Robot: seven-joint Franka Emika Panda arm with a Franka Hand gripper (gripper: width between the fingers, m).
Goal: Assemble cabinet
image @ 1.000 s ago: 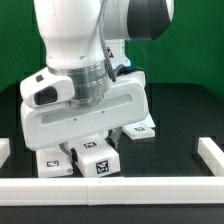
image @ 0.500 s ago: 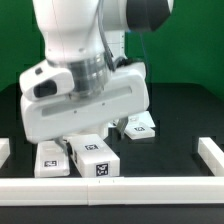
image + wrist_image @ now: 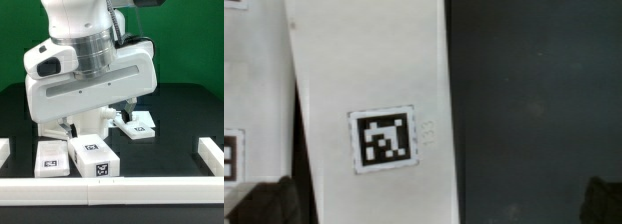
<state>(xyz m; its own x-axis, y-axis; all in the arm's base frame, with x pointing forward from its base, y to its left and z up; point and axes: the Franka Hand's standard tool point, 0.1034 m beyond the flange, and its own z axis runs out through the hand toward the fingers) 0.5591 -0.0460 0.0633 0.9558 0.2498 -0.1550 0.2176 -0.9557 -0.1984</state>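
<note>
The large cabinet frame shows only partly; the arm hides much of the table. My gripper [image 3: 98, 120] hangs open and empty above a row of small white tagged blocks: one [image 3: 52, 158] at the exterior view's left, one [image 3: 95, 157] in the middle front, one [image 3: 137, 125] further back right. In the wrist view my gripper [image 3: 434, 203] is open, its dark fingertips [image 3: 267, 204] at the two lower corners. A long white tagged panel [image 3: 375, 90] lies below, near one fingertip and not gripped. Another white part [image 3: 246, 110] lies beside it.
A low white rail [image 3: 110, 186] runs along the front of the black table, with short white end pieces at the exterior view's left [image 3: 5, 150] and right [image 3: 210, 152]. A green wall stands behind.
The hand has risen off the blocks, shifted toward the exterior view's right and turned. The white blocks have stayed in place.
</note>
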